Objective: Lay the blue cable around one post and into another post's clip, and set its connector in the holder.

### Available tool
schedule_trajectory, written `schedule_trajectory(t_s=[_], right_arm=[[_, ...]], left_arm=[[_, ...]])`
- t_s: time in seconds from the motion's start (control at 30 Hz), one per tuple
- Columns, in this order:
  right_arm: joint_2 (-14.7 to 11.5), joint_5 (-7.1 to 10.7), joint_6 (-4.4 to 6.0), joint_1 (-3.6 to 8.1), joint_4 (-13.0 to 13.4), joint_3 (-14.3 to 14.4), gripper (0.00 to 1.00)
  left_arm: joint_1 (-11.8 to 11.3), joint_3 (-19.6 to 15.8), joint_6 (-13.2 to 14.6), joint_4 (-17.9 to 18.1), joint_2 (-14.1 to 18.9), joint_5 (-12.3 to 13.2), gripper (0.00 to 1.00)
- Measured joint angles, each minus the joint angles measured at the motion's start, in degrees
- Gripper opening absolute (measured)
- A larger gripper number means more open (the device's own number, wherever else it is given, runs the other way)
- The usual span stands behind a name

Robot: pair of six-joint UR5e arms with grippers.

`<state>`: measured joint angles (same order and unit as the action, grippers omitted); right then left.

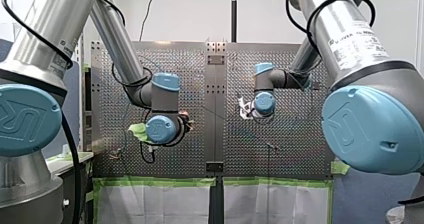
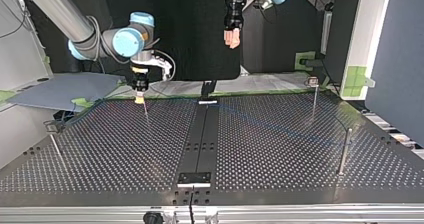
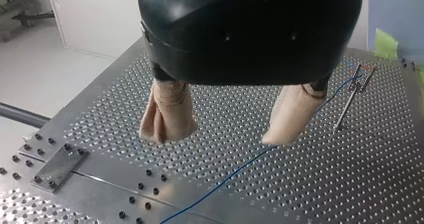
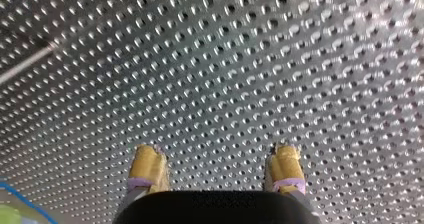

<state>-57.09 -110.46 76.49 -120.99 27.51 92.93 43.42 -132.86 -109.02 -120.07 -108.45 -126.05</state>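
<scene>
1. Left tool (image 3: 225,134): beige pads set wide apart, nothing between them; in the top view it hangs well above the table (image 3: 350,184).
2. Right tool (image 4: 216,156): yellow pads wide apart, gripping nothing; it sits low over the perforated surface; in the top view it is just beside a thin post (image 2: 146,115).
3. Blue cable (image 3: 225,181): lies slack on the table and touches neither tool; it passes beneath the left tool and runs on to the head of a clip-topped post (image 3: 347,104); whether it is seated in the clip cannot be told.
4. A further post (image 2: 344,151) stands upright at the top view's right, apart from both tools.
</scene>
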Motion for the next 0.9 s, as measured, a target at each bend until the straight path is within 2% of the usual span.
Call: schedule_trajectory(t_s=[0.07, 0.33, 0.5, 0.6, 0.73, 0.83, 0.9], right_arm=[[0.29, -0.84, 0.45, -0.84, -0.28, 0.05, 0.95], [2.72, -5.0, 3.41, -5.0, -0.14, 0.07, 0.95], [3.21, -7.63, 5.36, -7.67, -0.87, 0.2, 0.95], [3.3, -8.54, 6.69, -9.15, -1.33, 0.8, 0.95], [3.31, -8.74, 8.37, -10.87, -0.65, 2.19, 0.95], [3.36, -7.94, 9.77, -12.34, 0.63, 3.6, 0.95], [3.39, -7.23, 10.0, -13.52, 1.71, 4.56, 0.95]], left_arm=[[-0.18, 0.01, -0.03, 0.05, 0.01, 0.08, 1.0], [-0.92, 0.02, -0.05, -0.14, -0.01, 0.26, 1.0], [-1.52, 0.0, -0.05, -0.92, 0.02, 0.2, 1.0], [-2.06, 0.0, 0.15, -2.02, 0.03, -0.15, 1.0], [-3.12, -0.01, 1.46, -4.01, 0.02, -1.53, 1.0], [-3.72, -0.01, 2.69, -5.33, 0.02, -2.3, 1.0], [-4.13, -0.01, 3.62, -6.27, 0.01, -2.57, 1.0]])
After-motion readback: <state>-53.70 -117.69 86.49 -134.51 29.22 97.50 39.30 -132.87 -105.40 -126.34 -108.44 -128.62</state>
